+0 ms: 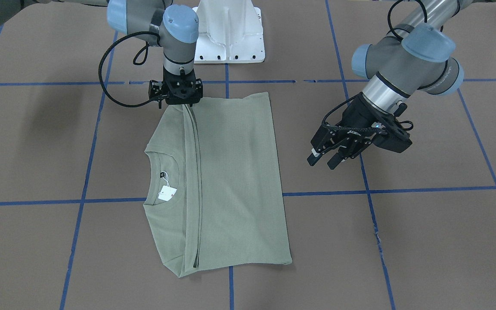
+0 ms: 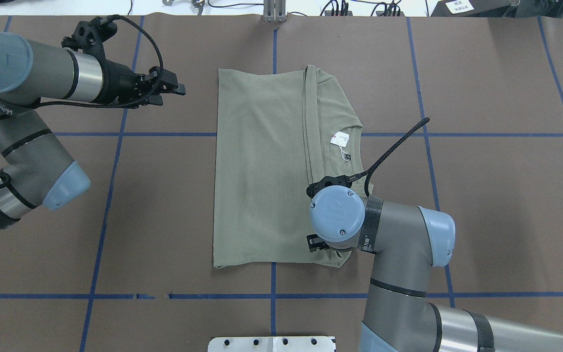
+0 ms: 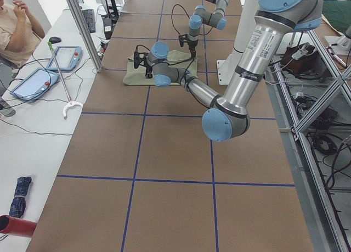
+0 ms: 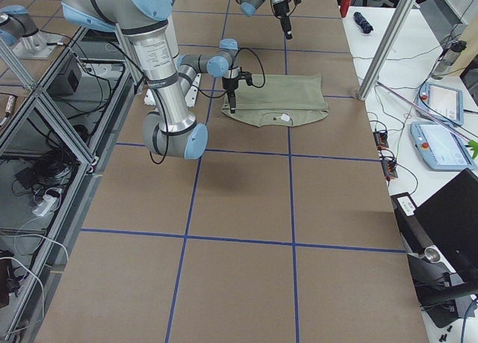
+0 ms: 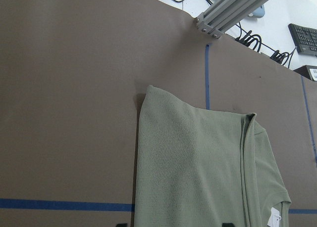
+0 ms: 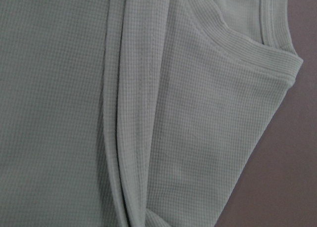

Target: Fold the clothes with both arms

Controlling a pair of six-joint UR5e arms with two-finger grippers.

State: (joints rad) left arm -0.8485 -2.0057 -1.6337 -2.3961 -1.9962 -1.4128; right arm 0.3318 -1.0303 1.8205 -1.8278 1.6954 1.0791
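**A:** Where is the shirt (image 1: 235,181) on your screen?

**B:** It lies flat in the middle of the table (image 1: 424,241), folded into a long rectangle. A hem (image 1: 197,193) runs across it just short of the neck (image 1: 178,181). The white tag (image 1: 167,193) lies in the neck opening.

**A:** And the pincers?

**B:** My left gripper (image 1: 323,162) hangs released and empty beside the folded side of the shirt, not touching it. My right gripper (image 1: 179,97) is down at the shirt's edge nearest the robot's base, right where the hem ends. Its own body hides the fingertips and its wrist camera shows only cloth, so I cannot tell whether it is clenched.

**A:** How do you think the shirt handles?

**B:** I judge it to be a light, soft, limp knit. It should sag and drag rather than hold a shape, and the layers may slide over one another. I would take it at the corners, one gripper at each end of the same edge, pinching every layer together. Then I would lift both ends level so the fold stays square.

**A:** What is the main risk?

**B:** Catching only the top layer and peeling the fold open.
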